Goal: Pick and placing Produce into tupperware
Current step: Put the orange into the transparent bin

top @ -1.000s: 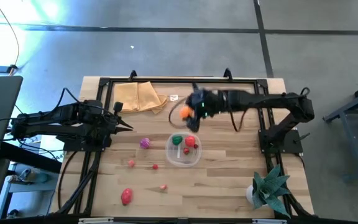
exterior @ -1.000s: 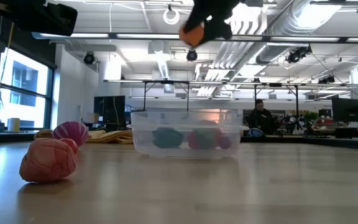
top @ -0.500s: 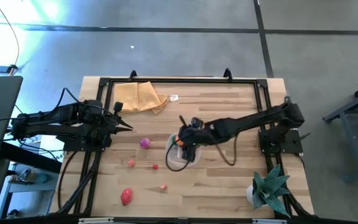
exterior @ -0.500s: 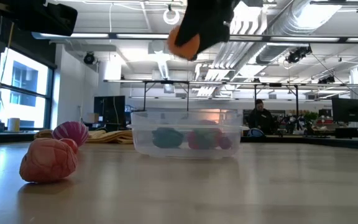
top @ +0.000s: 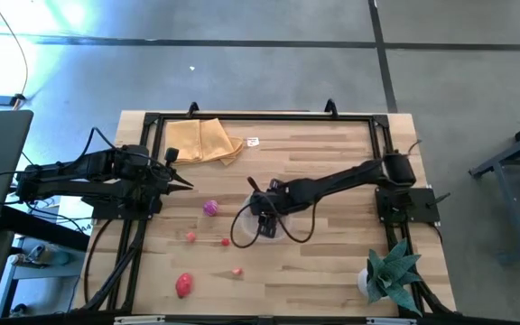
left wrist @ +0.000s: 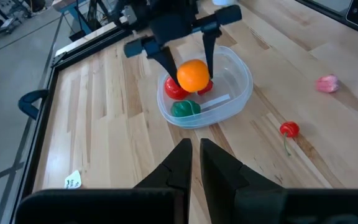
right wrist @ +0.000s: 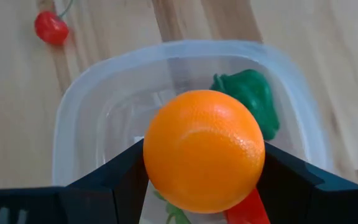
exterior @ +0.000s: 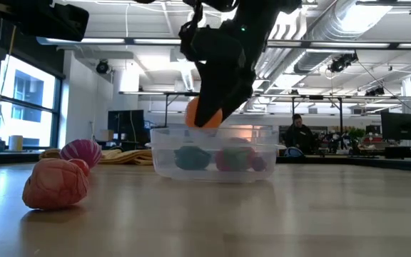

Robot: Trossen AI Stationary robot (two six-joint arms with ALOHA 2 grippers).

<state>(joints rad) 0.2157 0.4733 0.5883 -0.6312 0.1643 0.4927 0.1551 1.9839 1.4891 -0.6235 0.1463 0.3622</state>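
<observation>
My right gripper [top: 262, 219] hangs over the clear tupperware [left wrist: 240, 87] at the table's middle, shut on an orange toy fruit [right wrist: 204, 149]. In the low view the orange [exterior: 204, 114] is level with the tub's rim [exterior: 214, 130]. Inside the tub lie a green piece [right wrist: 250, 93] and a red piece [left wrist: 174, 89]. A magenta piece [top: 210, 208], a red piece [top: 184, 284], a cherry [top: 226, 241] and small pink pieces [top: 190, 236] rest on the table left of the tub. My left gripper [top: 188, 185] waits shut at the table's left. My right gripper pinches the orange by two opposite sides [right wrist: 151, 155] between its two fingers [right wrist: 114, 180]. The fingers slant down at it from the table's right side. The orange is lifted clear, hanging over the tub's inside without touching the pieces below.
A tan folded cloth [top: 204, 142] lies at the far left. A spiky green potted plant [top: 391, 271] stands at the near right corner. A black frame [top: 260, 116] runs along the table's edges. Bare wood lies near and right of the tub.
My right gripper has carried the orange from high over the table's far middle toward the near edge and down. It has tipped to point more steeply down and now holds the orange over the tub at rim height. The tub has stayed in place.
</observation>
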